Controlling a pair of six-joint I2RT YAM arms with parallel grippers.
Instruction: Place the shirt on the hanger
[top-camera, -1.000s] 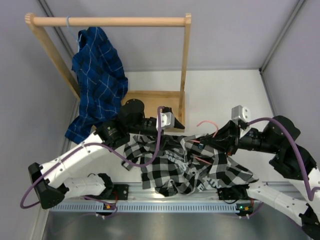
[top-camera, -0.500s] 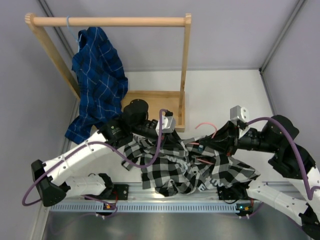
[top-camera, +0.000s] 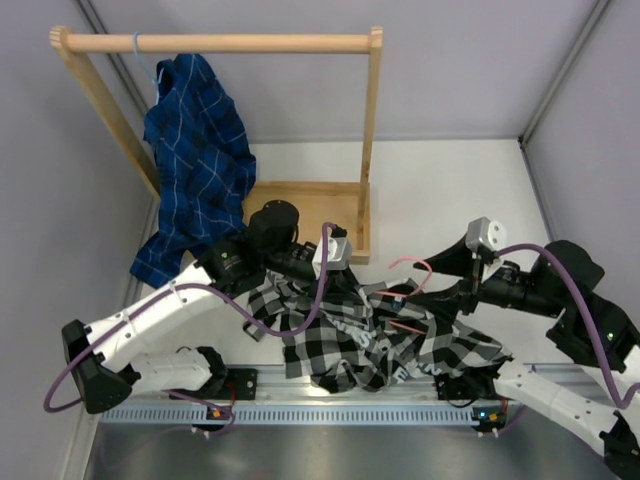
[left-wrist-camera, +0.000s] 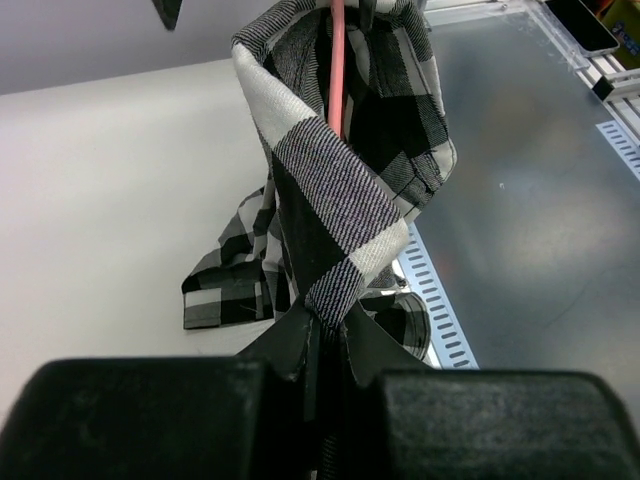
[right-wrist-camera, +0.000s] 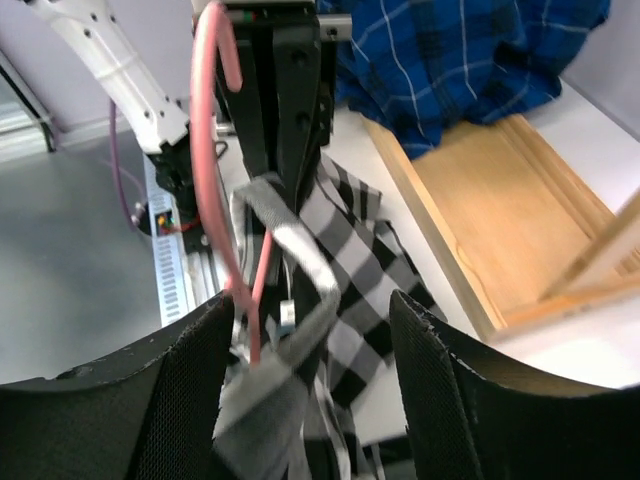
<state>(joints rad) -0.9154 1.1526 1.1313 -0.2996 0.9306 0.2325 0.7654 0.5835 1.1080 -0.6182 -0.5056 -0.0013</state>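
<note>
my left claw (left-wrist-camera: 325, 338), pinched shut on the shirt (left-wrist-camera: 330, 200), keeps it taut; my right claw (right-wrist-camera: 310, 310) gapes around the hanger (right-wrist-camera: 202, 150).

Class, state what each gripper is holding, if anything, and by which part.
Left gripper pinches a fold of the shirt; right gripper is open, gripping nothing.

The left fingers (left-wrist-camera: 283, 345) closed on the shirt (left-wrist-camera: 335, 205); right fingers (right-wrist-camera: 185, 385) spread and drew back.

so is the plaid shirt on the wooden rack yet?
No, the plaid shirt is held up by the left gripper; only the blue shirt hangs from the rack.
</note>
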